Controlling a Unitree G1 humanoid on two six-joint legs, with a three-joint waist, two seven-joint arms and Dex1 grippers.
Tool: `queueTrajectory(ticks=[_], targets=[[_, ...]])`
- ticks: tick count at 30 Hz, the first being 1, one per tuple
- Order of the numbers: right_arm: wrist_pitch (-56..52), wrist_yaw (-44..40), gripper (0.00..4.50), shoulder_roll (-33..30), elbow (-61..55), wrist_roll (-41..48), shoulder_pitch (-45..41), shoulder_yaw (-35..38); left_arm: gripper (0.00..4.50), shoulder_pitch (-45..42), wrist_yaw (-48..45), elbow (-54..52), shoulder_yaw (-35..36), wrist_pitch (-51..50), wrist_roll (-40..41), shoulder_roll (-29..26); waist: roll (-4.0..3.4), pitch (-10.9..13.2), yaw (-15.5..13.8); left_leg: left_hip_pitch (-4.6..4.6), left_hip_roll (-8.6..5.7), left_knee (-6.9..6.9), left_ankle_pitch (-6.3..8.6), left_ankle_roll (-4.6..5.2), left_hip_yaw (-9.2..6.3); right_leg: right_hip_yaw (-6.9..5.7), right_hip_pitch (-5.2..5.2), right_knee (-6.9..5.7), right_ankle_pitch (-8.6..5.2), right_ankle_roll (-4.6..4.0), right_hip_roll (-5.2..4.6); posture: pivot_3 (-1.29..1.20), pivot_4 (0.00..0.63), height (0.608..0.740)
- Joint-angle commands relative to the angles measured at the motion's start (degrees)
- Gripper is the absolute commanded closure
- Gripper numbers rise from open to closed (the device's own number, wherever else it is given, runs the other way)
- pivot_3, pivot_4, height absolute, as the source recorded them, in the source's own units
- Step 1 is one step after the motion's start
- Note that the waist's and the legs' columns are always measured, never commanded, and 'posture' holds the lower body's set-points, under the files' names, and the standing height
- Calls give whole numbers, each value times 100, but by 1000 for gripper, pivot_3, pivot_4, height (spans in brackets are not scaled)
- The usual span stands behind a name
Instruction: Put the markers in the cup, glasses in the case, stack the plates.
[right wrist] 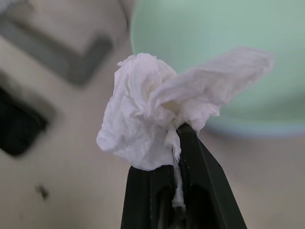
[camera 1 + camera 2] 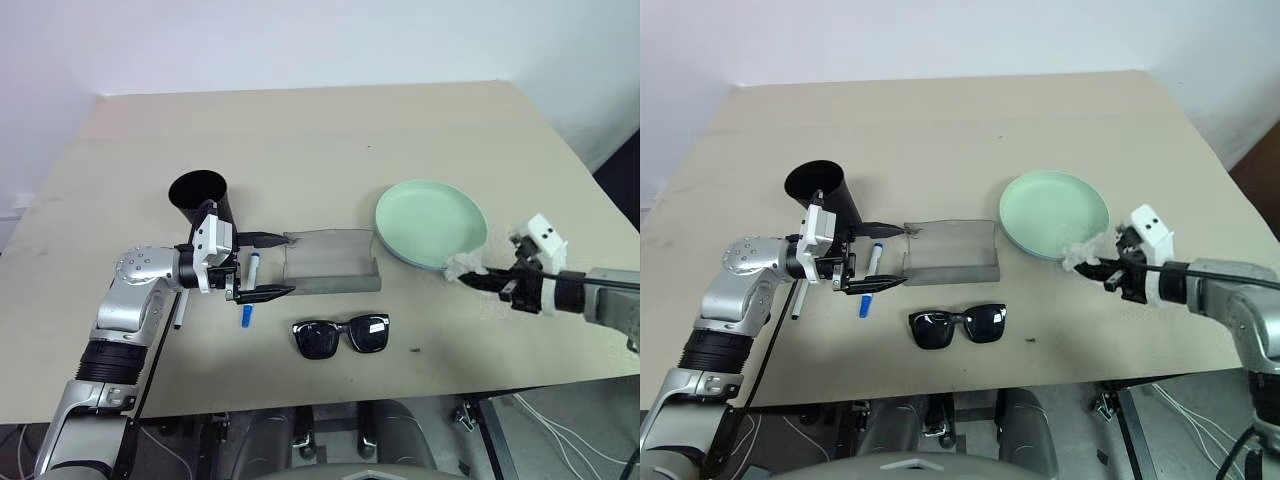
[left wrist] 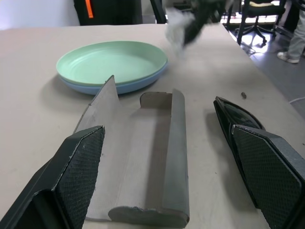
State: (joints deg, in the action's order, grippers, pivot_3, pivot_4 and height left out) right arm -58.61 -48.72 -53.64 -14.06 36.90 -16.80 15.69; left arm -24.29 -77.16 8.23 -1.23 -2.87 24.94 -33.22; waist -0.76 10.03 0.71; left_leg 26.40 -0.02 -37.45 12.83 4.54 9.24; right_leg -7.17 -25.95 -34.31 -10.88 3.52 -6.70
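My right gripper (image 2: 478, 279) is shut on a crumpled white tissue (image 1: 152, 112) and holds it just off the table beside the plates. The mint green plate (image 2: 430, 220) rests on the light blue plate (image 3: 121, 88), whose rim shows beneath it. My left gripper (image 2: 288, 264) stands open, its fingers level and pointing at the open grey case (image 2: 330, 262). The blue marker (image 2: 254, 270) lies between those fingers. A second marker (image 2: 180, 308) lies partly hidden by my left arm. The black cup (image 2: 200, 196) stands behind my left hand. The glasses (image 2: 341, 335) lie in front of the case.
A small dark speck (image 2: 417, 350) lies on the table right of the glasses. The table's front edge (image 2: 400, 392) runs close in front of the glasses. A wide stretch of bare tabletop (image 2: 330, 140) lies beyond the cup and plates.
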Motion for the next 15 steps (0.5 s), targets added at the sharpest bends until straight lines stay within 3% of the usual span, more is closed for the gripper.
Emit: queueTrajectory(ticks=[1, 11, 12, 15], targets=[[106, 349, 4472, 222, 415, 68, -765, 233, 0, 10, 80, -121, 143, 65, 17, -69, 2, 0, 6, -2, 0, 0, 0, 0, -1, 0, 1, 0, 1, 1, 2, 0, 150, 740], [1484, 614, 4472, 937, 2643, -1358, -2072, -1121, 0, 272, 222, -280, 158, 109, -67, -196, 1, 0, -8, 13, -6, 1, -16, -27, 8, 0, -15, -1, 2, -2, -7, 0, 150, 740], [1535, 532, 4004, 965, 2734, -1390, -2135, -1177, 0, 274, 230, -273, 152, 124, -80, -202, 0, 1, -5, 13, -6, 1, -17, -27, 9, 0, -16, -1, 3, -1, -6, 0, 150, 740], [1707, 418, 3152, 1054, 2964, -1506, -2315, -1280, 0, 275, 292, -287, 171, 109, -74, -207, 0, 1, 6, 14, -6, 2, -17, -27, 10, 0, -19, -3, 6, 6, -6, 0, 150, 740]])
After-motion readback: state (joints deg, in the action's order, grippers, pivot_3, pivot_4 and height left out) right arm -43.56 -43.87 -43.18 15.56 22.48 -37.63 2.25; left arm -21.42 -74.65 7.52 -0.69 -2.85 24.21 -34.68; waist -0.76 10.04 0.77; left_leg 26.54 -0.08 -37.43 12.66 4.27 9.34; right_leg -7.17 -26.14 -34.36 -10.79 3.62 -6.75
